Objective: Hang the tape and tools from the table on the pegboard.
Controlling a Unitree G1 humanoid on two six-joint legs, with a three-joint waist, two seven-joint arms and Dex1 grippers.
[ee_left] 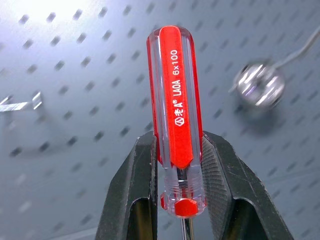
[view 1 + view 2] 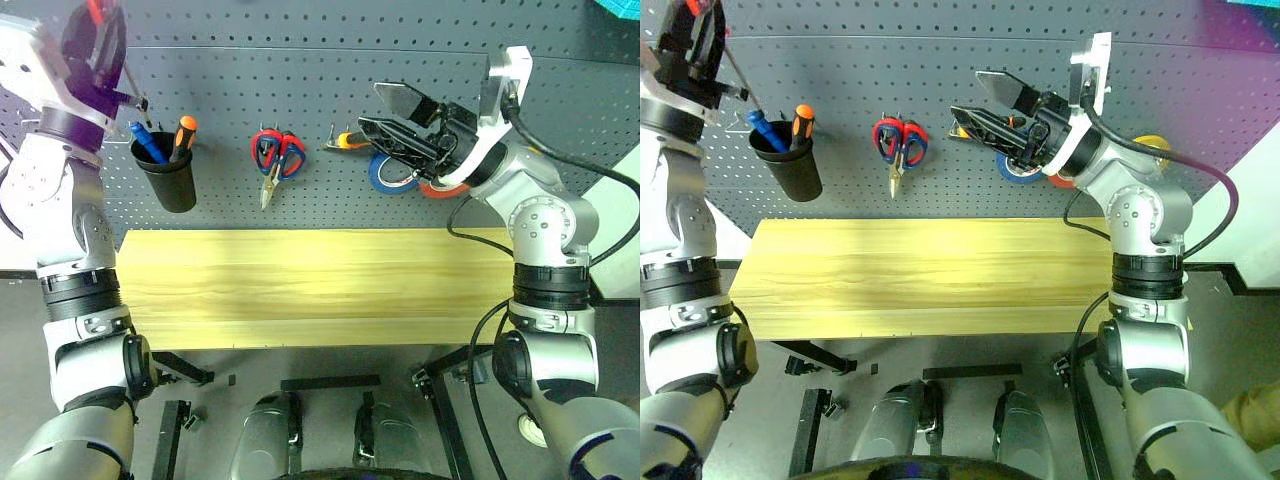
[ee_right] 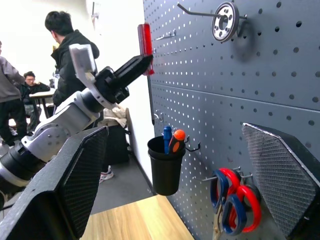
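Left gripper (image 1: 181, 200) is clamped on the red-handled screwdriver (image 1: 175, 105), its two black fingers (image 1: 135, 195) pressing the clear-and-red handle near its lower end, shaft pointing down between them. In the left eye view this gripper sits at the upper left of the frame, raised against the pegboard (image 2: 300, 90), above the black cup (image 2: 165, 172). The cup hangs on the board and holds a blue screwdriver (image 2: 147, 142) and an orange-and-black screwdriver (image 2: 182, 135).

Right gripper (image 2: 385, 112) stands with its fingers wide apart and nothing between them, at the upper right of centre, close in front of the board.

Hanging at the centre of the board: one pair of scissors, with red-and-blue handles. Right of them, partly behind the right gripper, an orange-handled tool (image 2: 348, 141), too covered to identify. A blue roll (image 2: 385, 175) hangs there, and the red tape (image 2: 440, 189) shows just beside it, partly hidden by the arm.

The table (image 2: 310, 285) fills the middle of the frame.

In the right wrist view, people (image 3: 67, 45) stand at the far left of the frame.
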